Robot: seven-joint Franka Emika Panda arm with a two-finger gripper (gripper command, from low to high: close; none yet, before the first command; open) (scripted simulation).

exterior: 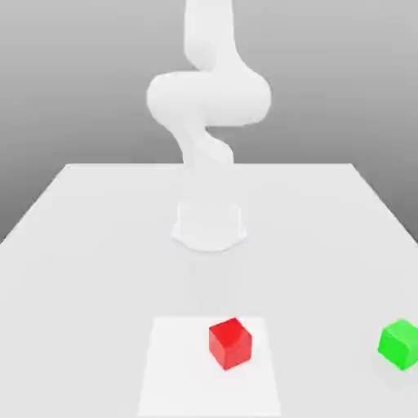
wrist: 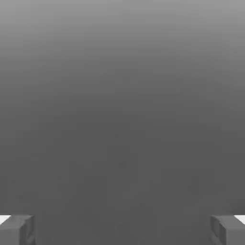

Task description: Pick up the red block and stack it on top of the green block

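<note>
Gripper fingers spread wide at the hand view's edges, nothing between them, presumably kept open for the first grasp. Red block: lower centre of the exterior view, on the white patch, turned askew; fingers will likely need matching to its faces. Green block: lower right, well apart, its top bare, as stacking requires.

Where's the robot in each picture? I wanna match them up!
Exterior view: the robot arm stands in the middle, with its base on the white table, beyond the red block.
Hand view: the robot's gripper pokes in, its two fingers wide apart with grey between them.
Shared landmark: probably the grey background, which seems to be in both.
</note>
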